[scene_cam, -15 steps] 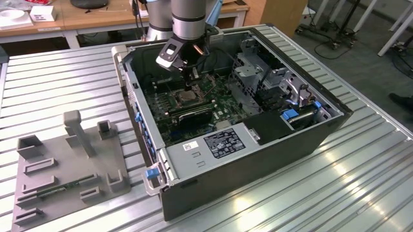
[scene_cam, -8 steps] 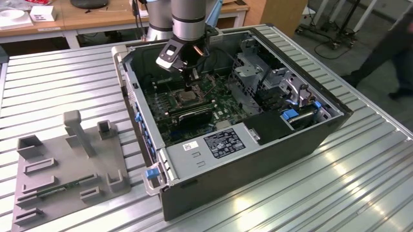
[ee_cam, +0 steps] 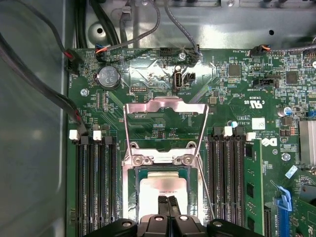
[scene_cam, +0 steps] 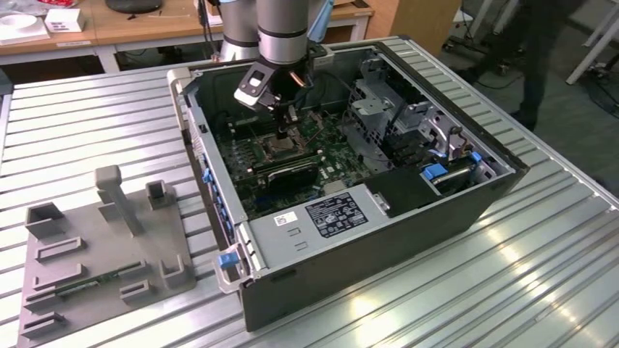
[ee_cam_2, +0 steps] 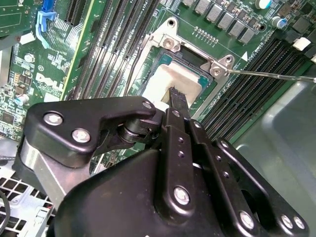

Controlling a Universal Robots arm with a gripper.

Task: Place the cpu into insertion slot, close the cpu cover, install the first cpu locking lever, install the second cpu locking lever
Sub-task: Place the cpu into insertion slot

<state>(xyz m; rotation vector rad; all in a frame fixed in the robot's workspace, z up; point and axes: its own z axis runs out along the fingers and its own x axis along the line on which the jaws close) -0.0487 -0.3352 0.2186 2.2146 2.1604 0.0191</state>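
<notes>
The black linkage of the gripper (ee_cam_2: 175,91) sits closest in the second wrist view, its arms and bolts spreading across the lower part of the picture. The fingers (ee_cam: 162,207) are pressed together with nothing pinched between them, and their tips point down at the cpu (ee_cam: 160,185). Whether the tips actually rest on its pale metal top cannot be told. The cpu lies flat in the insertion slot (ee_cam: 134,197) on the green motherboard (ee_cam: 148,74), square within the socket's frame. The cpu cover (ee_cam: 165,102) is swung open and stands up from its hinge at the socket's edge, so the board shows through its large open centre. A thin locking lever (ee_cam_2: 276,75) juts out from a corner of the socket, unlatched and raised off the board. Rows of dark memory slots (ee_cam: 96,187) run on both sides of the socket, and a round coin battery (ee_cam: 108,76) sits beyond the raised cover. In the exterior view the arm reaches down into an open computer case (scene_cam: 406,210) that lies on the ribbed metal bench (scene_cam: 541,290). A grey fixture tray (scene_cam: 106,246) rests beside the case, toward the exterior view's left.
</notes>
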